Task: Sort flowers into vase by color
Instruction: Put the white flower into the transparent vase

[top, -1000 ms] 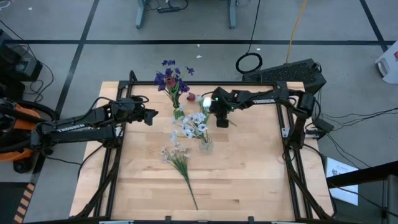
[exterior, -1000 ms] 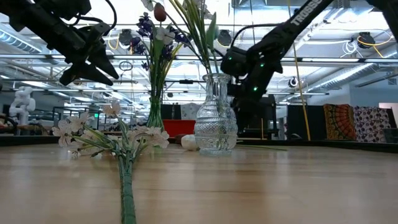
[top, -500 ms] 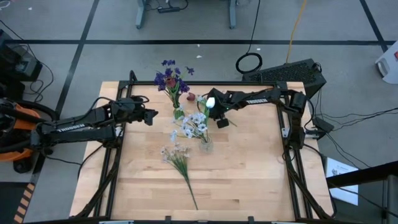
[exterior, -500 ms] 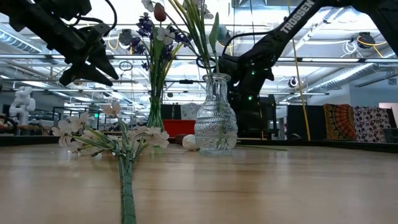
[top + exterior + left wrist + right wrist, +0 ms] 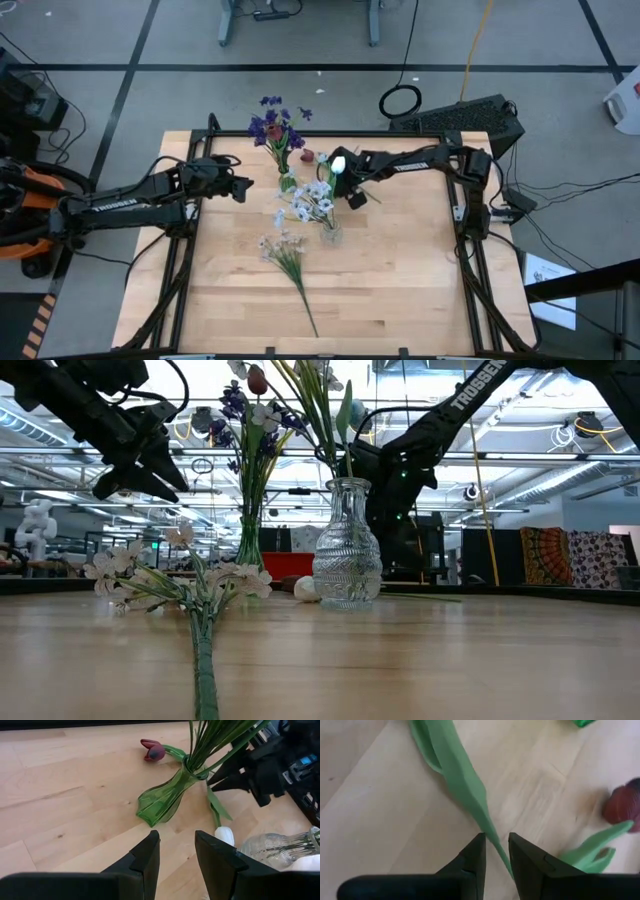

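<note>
As seen from above, two vases near 12 o'clock on the tabletop, one bunch loose.

Green vase: upright at 12 o'clock. Holds purple flowers, plus a dark red bud among the same stems.

Clear glass vase: upright, just toward 5 o'clock from the green one, close to centre. Holds pale white-lilac sprays.

Loose spray bunch: flat on the wood at 6 o'clock of the glass vase, blossoms toward it, stem running off to 5 o'clock.

Red tulip: lying on the wood just beside the green vase, on its 2 o'clock side.

White tulip: bud down by the glass vase, stem and leaf leading toward the right hand.

Right hand: at 3 o'clock of the green vase, low over the wood. Fingers drawn to a narrow gap, white tulip's green stem lying below and between them.

Left hand: at 9 o'clock of the green vase, raised off the wood, pointed at it. Fingers spread, nothing between them.
</note>
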Controlling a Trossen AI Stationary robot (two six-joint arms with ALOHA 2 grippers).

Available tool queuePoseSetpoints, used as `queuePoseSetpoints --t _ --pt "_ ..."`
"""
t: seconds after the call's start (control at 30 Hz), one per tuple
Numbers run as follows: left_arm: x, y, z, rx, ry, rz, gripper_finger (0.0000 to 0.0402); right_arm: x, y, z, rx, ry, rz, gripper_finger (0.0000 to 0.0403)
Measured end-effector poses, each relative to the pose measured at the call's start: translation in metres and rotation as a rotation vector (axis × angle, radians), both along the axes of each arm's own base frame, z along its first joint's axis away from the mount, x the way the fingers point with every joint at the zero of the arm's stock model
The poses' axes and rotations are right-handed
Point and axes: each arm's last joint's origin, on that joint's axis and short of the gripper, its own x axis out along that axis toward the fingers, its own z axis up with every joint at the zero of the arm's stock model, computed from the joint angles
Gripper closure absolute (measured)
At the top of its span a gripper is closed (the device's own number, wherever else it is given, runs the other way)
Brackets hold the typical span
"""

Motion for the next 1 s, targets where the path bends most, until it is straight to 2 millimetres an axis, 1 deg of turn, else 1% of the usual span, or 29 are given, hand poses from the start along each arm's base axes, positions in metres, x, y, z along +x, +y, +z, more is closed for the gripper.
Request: queuePoseSetpoints --t 0.2,0.3,0.37,0.43,0.5,0.6,0.67,0.73,0.87,1.0 --pt "0.000 0.000 0.000 0.000 0.000 0.000 0.0272 0.000 0.000 -0.012 0.016 0.039 -0.010 0.0333" --pt "0.000 0.000 0.000 -0.003 -0.002 -0.004 0.0272 0.001 0.002 -0.013 0.037 0.041 -0.066 0.0366" --pt "0.000 0.000 0.000 -0.005 -0.002 -0.007 0.0272 -0.001 0.002 -0.009 0.065 0.033 -0.122 0.0391" --pt "0.000 0.000 0.000 -0.005 -0.002 -0.007 0.0272 -0.003 0.002 -0.005 0.070 0.033 -0.179 0.0394" --pt "0.000 0.000 0.000 -0.006 -0.003 -0.008 0.0272 -0.008 0.004 0.005 0.045 0.045 -0.234 0.0397" --pt "0.000 -0.001 0.000 -0.014 -0.005 -0.021 0.0272 -0.013 0.007 0.032 0.000 -0.003 -0.323 0.0400" --pt "0.000 -0.001 0.000 -0.022 -0.007 -0.032 0.0272 -0.020 0.009 0.047 0.016 -0.032 -0.411 0.0401" --pt "0.000 -0.001 0.000 -0.024 -0.006 -0.035 0.0272 -0.027 0.011 0.061 0.069 -0.064 -0.509 0.0401" --pt "0.000 -0.001 0.000 -0.027 -0.006 -0.038 0.0272 -0.048 0.017 0.093 0.161 -0.140 -0.774 0.0402" --pt "0.000 -0.002 -0.001 -0.044 0.003 -0.055 0.0272 -0.073 0.025 0.104 0.270 -0.111 -1.077 0.0402"
